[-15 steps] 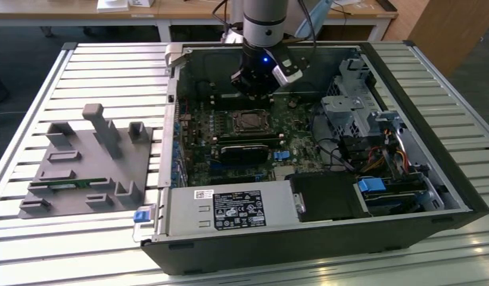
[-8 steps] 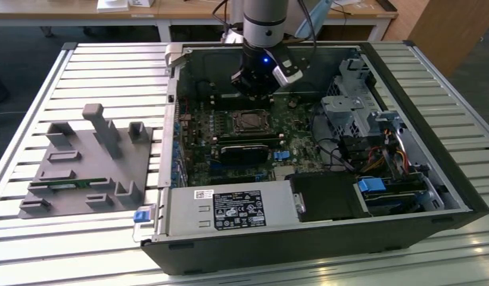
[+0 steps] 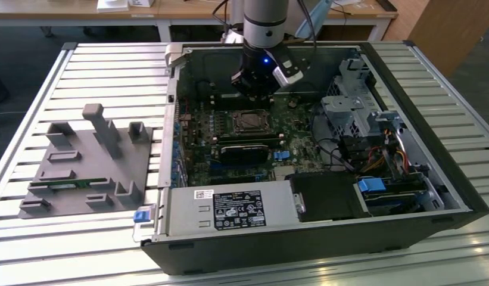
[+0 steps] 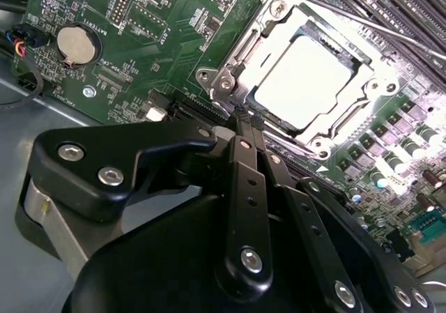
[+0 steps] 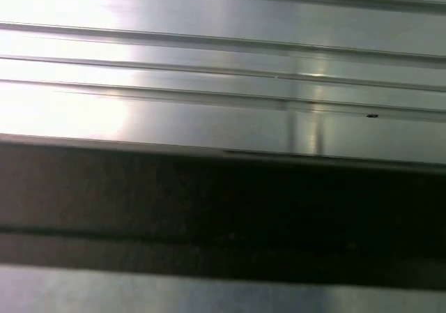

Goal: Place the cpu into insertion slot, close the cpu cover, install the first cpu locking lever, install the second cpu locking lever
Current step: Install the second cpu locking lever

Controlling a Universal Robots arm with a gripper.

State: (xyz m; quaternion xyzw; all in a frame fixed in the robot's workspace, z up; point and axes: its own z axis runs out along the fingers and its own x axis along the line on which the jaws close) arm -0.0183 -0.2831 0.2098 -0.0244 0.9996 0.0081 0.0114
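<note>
at the middle of the green motherboard (image 4: 160,20), the small flat square cpu with its dull silver-grey metal top (image 4: 306,79) lies seated in the square dark-framed insertion slot (image 4: 348,111), and the thin grey metal cpu cover frame (image 4: 237,69) appears folded down around it, its large window leaving the chip's top bare. a thin straight metal locking lever (image 4: 348,17) runs along the far edge of the socket; whether it is latched cannot be told. the black two-fingered gripper (image 4: 245,121) has its fingers (image 4: 240,159) pressed together with nothing between them, and its tips sit at the near edge of the cover frame, touching or just short of it, so the cpu lies just beyond the tips. judging by this, the step in hand is the lever work, and doing it well would call for pushing with the closed tips squarely on the lever's bar, keeping off the chip's top and the small parts beside the socket, and guiding the bar sideways under its hook without letting it spring free. in the exterior view the gripper (image 3: 256,98) hangs inside the open black computer case (image 3: 308,244), just above the socket (image 3: 250,122), on a slatted metal table (image 3: 93,65), with a grey moulded fixture (image 3: 85,167) well apart toward the exterior view's left.
</note>
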